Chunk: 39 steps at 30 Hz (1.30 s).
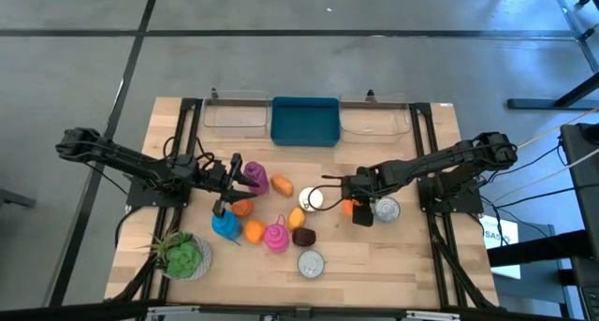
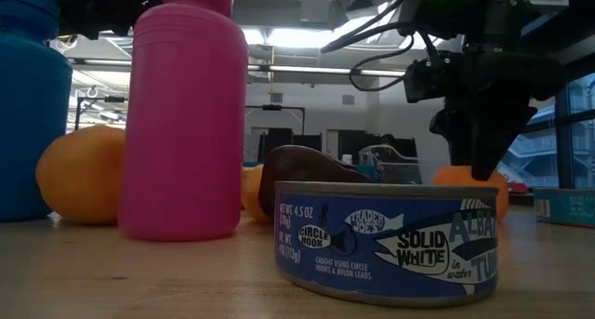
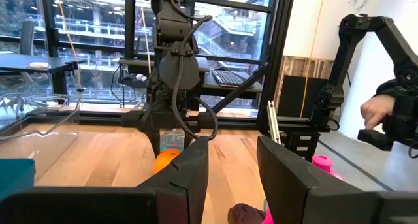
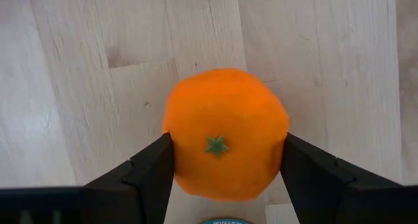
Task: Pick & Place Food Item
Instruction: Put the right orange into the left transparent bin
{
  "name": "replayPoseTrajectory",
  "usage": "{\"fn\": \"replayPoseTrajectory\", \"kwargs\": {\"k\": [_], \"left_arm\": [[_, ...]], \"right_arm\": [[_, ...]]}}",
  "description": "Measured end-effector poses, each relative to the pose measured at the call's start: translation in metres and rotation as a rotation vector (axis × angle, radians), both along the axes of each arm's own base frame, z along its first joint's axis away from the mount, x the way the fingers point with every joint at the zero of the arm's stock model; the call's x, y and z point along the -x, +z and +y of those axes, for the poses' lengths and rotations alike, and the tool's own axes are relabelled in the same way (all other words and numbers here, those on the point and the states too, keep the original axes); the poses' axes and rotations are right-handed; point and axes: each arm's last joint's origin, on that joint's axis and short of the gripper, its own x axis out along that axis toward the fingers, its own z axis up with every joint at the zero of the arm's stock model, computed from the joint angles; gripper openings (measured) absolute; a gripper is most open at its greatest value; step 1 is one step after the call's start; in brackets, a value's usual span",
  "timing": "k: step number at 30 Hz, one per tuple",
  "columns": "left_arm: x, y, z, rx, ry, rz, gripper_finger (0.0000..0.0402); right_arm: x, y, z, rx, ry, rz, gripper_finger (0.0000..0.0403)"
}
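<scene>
An orange [image 4: 225,132] with a green stem mark rests on the wooden table, right of centre [image 1: 348,207]; the low view shows it behind a tuna can [image 2: 469,184]. My right gripper [image 4: 226,144] comes down on it from above, one finger on each side [image 1: 356,211]. My left gripper [image 3: 233,149] hovers level over the table's left half [image 1: 245,176], open, with nothing between its fingers. My right gripper pinches the orange between its two fingers, at two opposite sides [image 4: 175,140] about its widest girth. The fingers [image 4: 147,175] point almost straight down. The orange sits stem mark up, its underside on the table.
A blue tray [image 1: 304,122] stands at the far edge between two clear bins [image 1: 234,120]. Cans [image 1: 386,209] [image 1: 311,262], a pink bottle [image 1: 275,237], a blue bottle [image 1: 225,226], more fruit [image 1: 253,230] and a potted plant [image 1: 182,255] crowd the middle and near left.
</scene>
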Motion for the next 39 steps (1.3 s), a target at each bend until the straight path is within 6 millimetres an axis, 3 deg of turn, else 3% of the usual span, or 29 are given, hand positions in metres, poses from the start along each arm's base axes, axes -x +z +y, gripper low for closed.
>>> {"fn": "replayPoseTrajectory", "kwargs": {"k": [9,23,29,39], "left_arm": [[0.000,0.000,0.000,-0.008,0.001,-0.001,0.0123],[0.012,0.013,0.003,-0.108,0.100,-0.102,0.0123],[0.021,0.020,0.007,-0.148,0.184,-0.132,0.0123],[0.032,0.021,0.015,-0.057,0.415,-0.096,0.0123]], "right_arm": [[-0.015,0.027,0.003,0.023,0.055,-0.005,0.0234],[-0.021,0.096,-0.005,0.339,0.081,0.058,0.0234],[-0.023,0.133,-0.005,0.432,0.091,-0.049,0.0234],[0.003,0.194,-0.012,0.516,-0.022,-0.403,0.0234]]}}
